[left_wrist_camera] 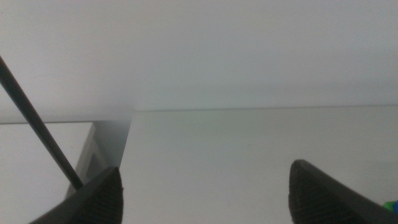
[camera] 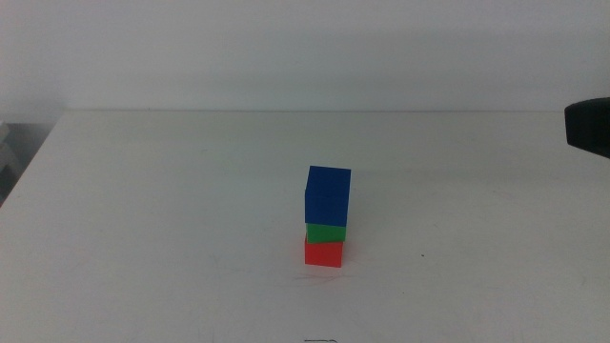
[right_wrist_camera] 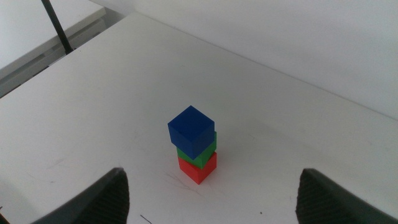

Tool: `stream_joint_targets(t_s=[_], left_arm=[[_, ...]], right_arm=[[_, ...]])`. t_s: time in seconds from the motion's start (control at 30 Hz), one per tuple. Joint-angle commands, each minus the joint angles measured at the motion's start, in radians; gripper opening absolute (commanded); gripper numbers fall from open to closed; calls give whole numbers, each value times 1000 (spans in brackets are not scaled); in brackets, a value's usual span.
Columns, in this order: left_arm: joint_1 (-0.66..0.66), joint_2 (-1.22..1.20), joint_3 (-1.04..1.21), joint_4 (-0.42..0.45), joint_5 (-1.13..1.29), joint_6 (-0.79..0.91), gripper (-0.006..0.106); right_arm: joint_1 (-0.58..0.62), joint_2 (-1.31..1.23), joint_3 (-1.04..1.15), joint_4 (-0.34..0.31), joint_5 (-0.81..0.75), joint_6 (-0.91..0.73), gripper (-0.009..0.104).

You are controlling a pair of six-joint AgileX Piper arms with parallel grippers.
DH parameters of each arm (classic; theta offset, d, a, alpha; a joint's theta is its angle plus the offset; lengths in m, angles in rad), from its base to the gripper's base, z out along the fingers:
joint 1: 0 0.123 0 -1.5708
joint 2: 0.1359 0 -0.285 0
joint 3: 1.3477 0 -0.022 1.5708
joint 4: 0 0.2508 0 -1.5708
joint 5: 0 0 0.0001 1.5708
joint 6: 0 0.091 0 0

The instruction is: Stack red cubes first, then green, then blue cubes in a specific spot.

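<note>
Red cube: (camera: 324,253) sat on the white worktop (camera: 172,238) near its middle, at the bottom of a three-cube stack.
Green cube: (camera: 326,232) rested directly on the red cube; from the middle view only a thin band of it showed under the cube above.
Blue cube: (camera: 328,196) stood on top of the green cube, upright, turned slightly off the square of the two below, as the right wrist view showed.
Stack: free-standing, touched by neither gripper, with bare worktop all round it.
Right gripper: (right_wrist_camera: 211,196) hung above and well apart from the stack, jaws spread wide and empty; the stack showed between them in its wrist view. In the middle view only a dark part of that arm (camera: 588,124) showed at the right edge.
Left gripper: (left_wrist_camera: 205,193) was held well off to the side, jaws spread wide with nothing between them, facing mostly bare worktop and the wall; a small bit of green and blue peeked past one jaw. It was out of the middle view.
</note>
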Motion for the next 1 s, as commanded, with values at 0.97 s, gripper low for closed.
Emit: stream_joint_targets(t_s=[0.97], left_arm=[[0,-479,718,-32,-672,-4,88]], right_arm=[[-486,-374,533,-155,-521,-13,84]])
